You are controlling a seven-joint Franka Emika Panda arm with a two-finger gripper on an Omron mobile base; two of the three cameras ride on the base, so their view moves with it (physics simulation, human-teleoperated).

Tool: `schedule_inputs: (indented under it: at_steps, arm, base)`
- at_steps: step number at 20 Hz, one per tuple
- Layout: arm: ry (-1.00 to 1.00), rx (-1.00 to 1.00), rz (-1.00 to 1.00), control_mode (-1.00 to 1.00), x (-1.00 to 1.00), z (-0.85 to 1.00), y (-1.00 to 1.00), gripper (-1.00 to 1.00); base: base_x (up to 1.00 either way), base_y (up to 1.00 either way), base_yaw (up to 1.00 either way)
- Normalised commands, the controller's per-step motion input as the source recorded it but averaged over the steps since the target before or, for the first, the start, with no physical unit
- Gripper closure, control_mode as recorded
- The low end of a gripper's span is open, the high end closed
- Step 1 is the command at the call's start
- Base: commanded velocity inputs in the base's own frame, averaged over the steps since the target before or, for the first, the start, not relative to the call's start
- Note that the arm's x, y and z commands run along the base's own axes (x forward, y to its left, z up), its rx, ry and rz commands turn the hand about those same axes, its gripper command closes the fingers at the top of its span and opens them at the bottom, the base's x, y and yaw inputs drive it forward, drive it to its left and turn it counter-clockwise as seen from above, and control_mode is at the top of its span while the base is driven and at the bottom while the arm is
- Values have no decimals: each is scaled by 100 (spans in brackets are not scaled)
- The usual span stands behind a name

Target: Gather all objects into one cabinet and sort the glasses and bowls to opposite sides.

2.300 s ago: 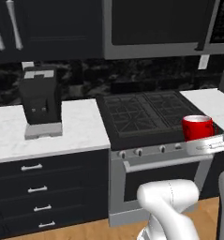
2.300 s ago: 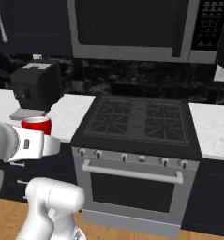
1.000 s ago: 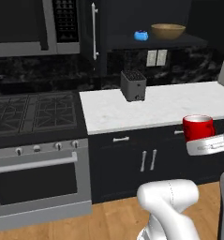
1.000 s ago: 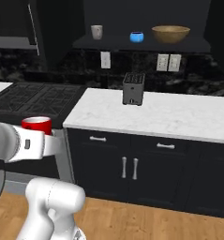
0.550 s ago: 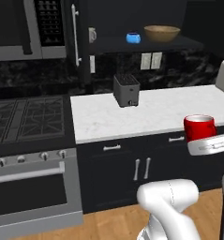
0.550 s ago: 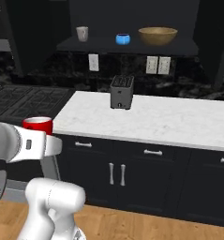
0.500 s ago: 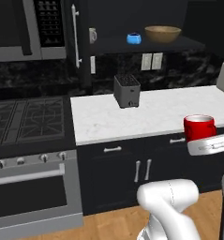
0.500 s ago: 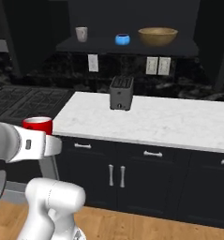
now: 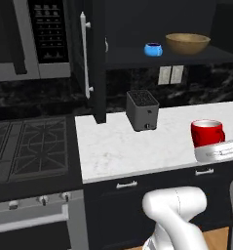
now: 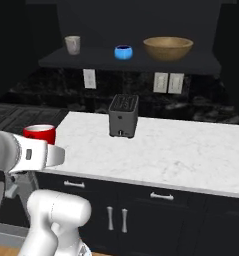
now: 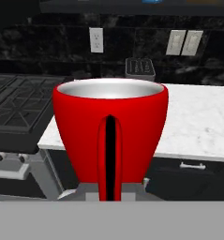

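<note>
Already shelved in cabinet (image 10: 128,65): mug (image 10: 72,44), blue vessel (image 10: 123,52), wooden bowl (image 10: 168,48). Claw (image 11: 109,190) apparently clamped on red cup (image 11: 110,136), upright, short of counter (image 10: 191,150). Left: shelve cup beside mug.

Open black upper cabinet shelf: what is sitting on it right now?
On the open black upper cabinet shelf sit a beige mug, a small glossy blue round vessel and a wide tan wooden bowl. The shelf's dark back can be made out.

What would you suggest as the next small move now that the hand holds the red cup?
Probably lift the red handled cup toward the open cabinet shelf, beside the beige mug: the hand grips it low, at counter height, well below that shelf.
</note>
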Motion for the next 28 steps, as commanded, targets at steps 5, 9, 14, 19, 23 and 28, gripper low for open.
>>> schedule_inputs:
  at_steps: [5,9,14,19,23,28]
  arm:
    - [0,0,0,100,0,0,0,100]
    - [0,0,0,100,0,0,0,100]
    - [0,0,0,100,0,0,0,100]
    - [0,0,0,100,0,0,0,100]
    - [0,0,0,100,0,0,0,100]
    - [-24,0,0,-100,21,0,0,100]
  base:
    - [93,-9,0]
    - [87,-4,0]
    - [85,-2,0]
    - [64,0,0]
    - [41,0,0]
    - [0,0,0]
